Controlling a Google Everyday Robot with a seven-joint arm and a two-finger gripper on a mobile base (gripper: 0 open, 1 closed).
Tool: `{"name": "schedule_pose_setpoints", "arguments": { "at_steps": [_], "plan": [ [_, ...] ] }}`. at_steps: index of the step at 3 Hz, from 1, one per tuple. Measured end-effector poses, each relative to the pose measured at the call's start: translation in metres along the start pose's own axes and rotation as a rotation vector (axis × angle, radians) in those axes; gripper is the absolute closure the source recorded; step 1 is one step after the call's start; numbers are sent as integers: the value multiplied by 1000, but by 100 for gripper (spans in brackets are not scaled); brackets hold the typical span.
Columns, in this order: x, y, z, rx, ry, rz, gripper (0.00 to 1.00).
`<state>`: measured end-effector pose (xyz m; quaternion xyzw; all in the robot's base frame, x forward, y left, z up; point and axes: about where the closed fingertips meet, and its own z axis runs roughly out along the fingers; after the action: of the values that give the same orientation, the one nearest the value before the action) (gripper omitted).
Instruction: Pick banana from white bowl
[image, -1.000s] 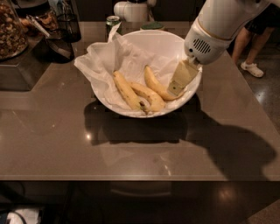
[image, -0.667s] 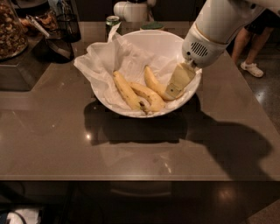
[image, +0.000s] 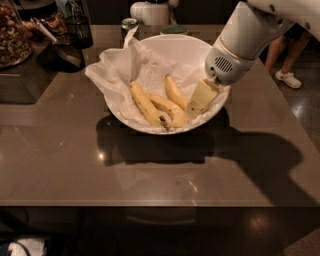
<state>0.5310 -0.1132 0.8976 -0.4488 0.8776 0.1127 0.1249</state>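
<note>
Yellow and thickly curved, the banana (image: 172, 111) lies by the front rim of the white bowl (image: 192, 44), on the tabletop (image: 60, 160) toward its far edge, with a slimmer banana (image: 144, 102) on its left and a stubby one (image: 175, 91) behind. Just right of it, the cream gripper (image: 195, 110) reaches inside the right rim; whether it is open or closed cannot be told. It has dipped slightly lower and leftward than a second ago.

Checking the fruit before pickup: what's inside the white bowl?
Crumpled white paper lines the white bowl, holding three bananas; the gripper dips in at the picture's right. The paper hides the bowl's bottom.
</note>
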Motion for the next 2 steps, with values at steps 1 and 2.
{"name": "schedule_pose_setpoints", "arguments": {
  "at_steps": [1,2],
  "plan": [
    [1,0,5,-10,8,1,54],
    [2,-1,9,-15,10,0,77]
  ]
}}
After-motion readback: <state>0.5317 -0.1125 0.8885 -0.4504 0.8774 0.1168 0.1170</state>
